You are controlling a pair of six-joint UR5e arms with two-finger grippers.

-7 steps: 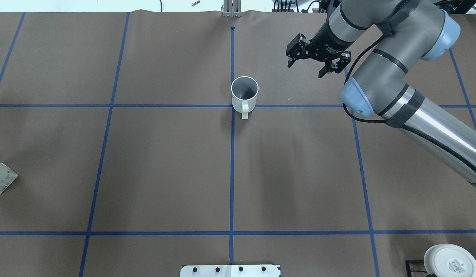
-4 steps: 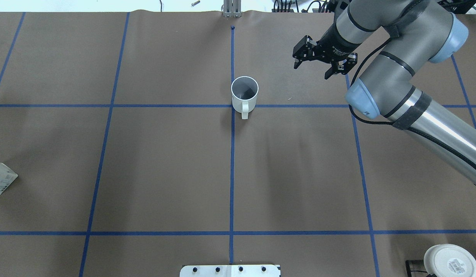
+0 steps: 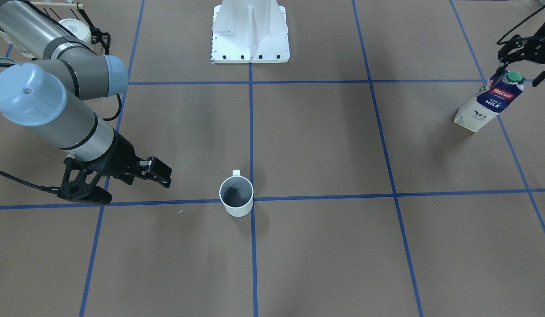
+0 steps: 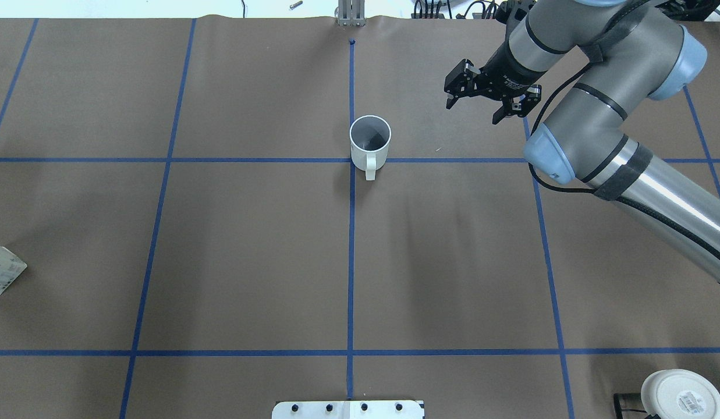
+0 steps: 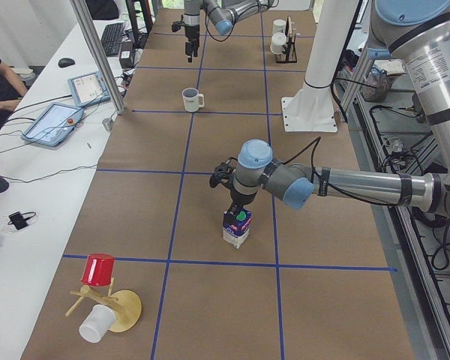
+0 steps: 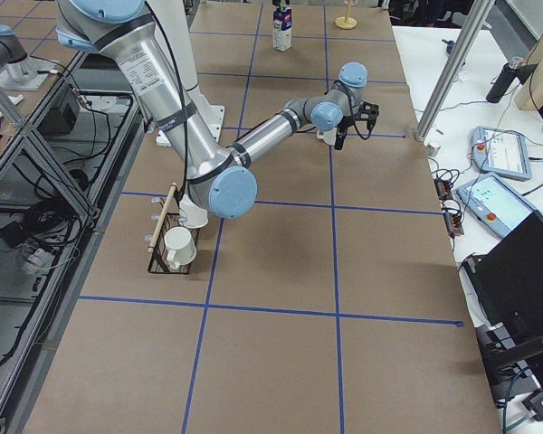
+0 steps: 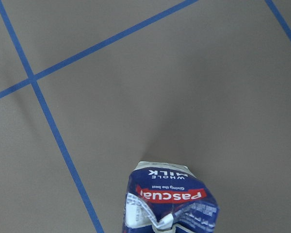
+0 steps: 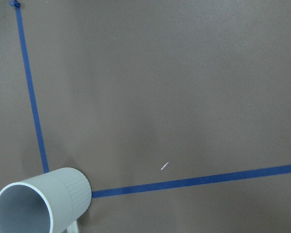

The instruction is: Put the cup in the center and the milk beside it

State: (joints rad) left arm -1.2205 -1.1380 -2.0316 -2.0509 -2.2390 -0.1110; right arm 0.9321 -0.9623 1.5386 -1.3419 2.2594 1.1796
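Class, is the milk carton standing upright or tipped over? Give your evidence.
Upright. In the left side view the milk stands on its base on the table, with its green cap on top.

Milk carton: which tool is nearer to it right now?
Left. The left tool hangs open just above the milk carton, its fingers either side of the green-capped top. The right tool, also open, is far off on the other side, close to the cup.

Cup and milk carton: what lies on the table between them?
Only bare paper with blue tape lines lies between cup and milk carton, in the front-facing view.
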